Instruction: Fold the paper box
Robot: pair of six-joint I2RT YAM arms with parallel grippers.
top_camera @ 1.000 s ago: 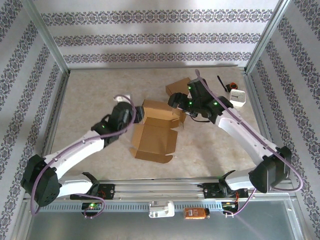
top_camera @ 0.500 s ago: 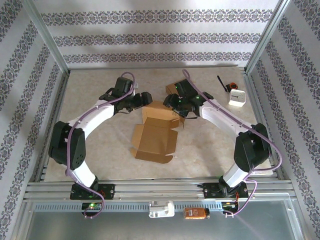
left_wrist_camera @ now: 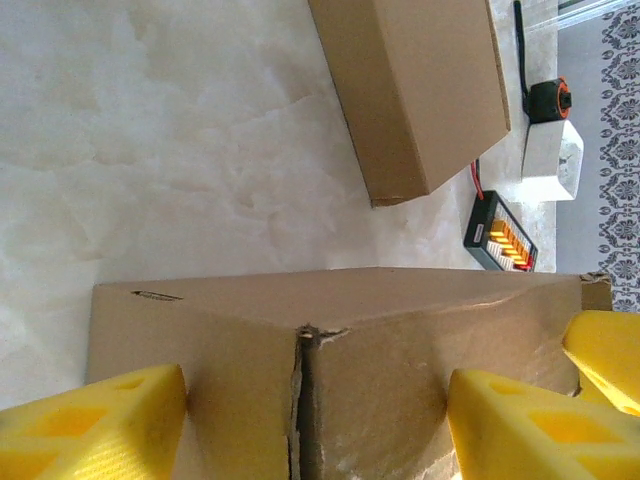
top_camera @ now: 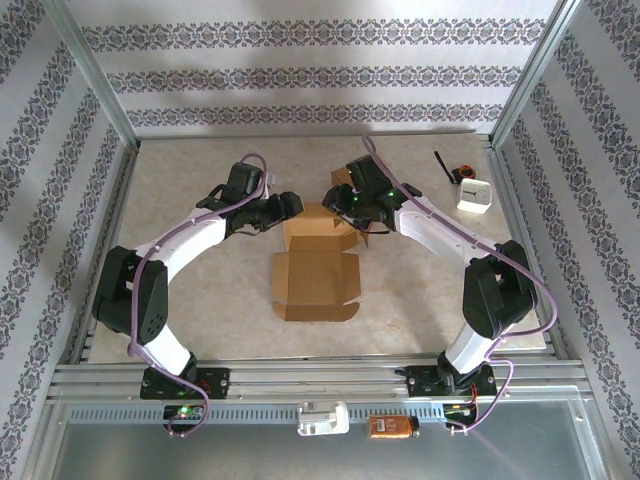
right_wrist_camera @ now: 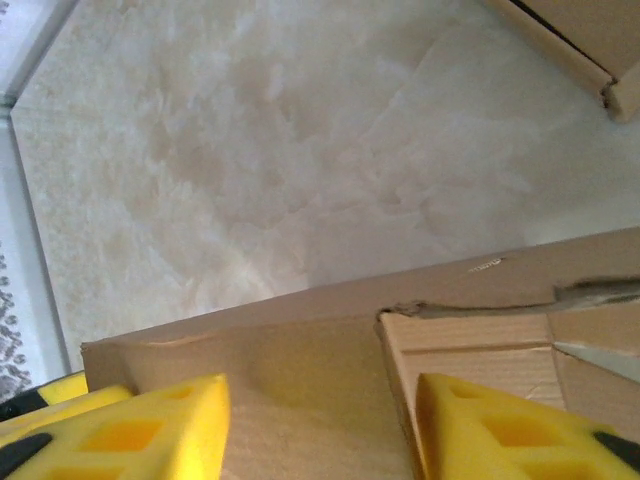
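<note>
The paper box (top_camera: 315, 283) lies at the middle of the surface (top_camera: 400, 305), with its near panels flat and open and its far wall raised. The left hand (top_camera: 288, 205) and the right hand (top_camera: 338, 200) flank that far wall. Each has its fingers spread with cardboard between them, and no pinch is evident. A closed carton (left_wrist_camera: 420, 90) stands just behind the box, near the right hand. Toward the far right corner, well apart from the box, are a black device (left_wrist_camera: 498, 232), a white block (top_camera: 475, 195) and a small black-and-orange tool (top_camera: 455, 172).
</note>
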